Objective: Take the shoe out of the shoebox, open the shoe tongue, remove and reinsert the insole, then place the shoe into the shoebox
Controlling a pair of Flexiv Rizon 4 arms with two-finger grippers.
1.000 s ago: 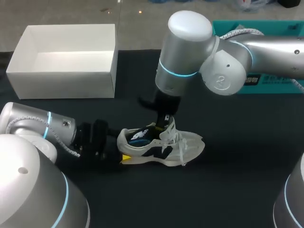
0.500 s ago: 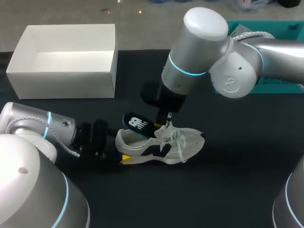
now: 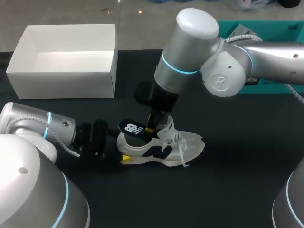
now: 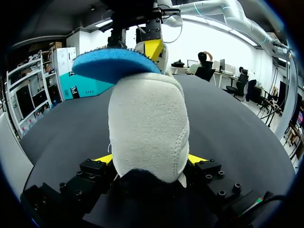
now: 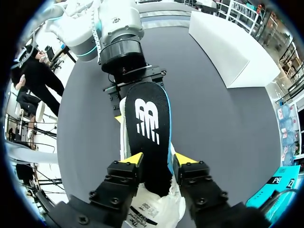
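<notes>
Flat insole (image 3: 132, 128) lower over suede shoe (image 3: 184, 142)

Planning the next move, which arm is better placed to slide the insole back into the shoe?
Right. The right gripper is opening around the insole above the shoe opening, while the left gripper clamps the heel, steadying it.

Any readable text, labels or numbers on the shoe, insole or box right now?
On the insole: a white logo only, no plain words.
On the side of the shoe: a dark logo mark, no words.
On the tongue label: fine print, too small to read.
On the box: no print shows.
</notes>
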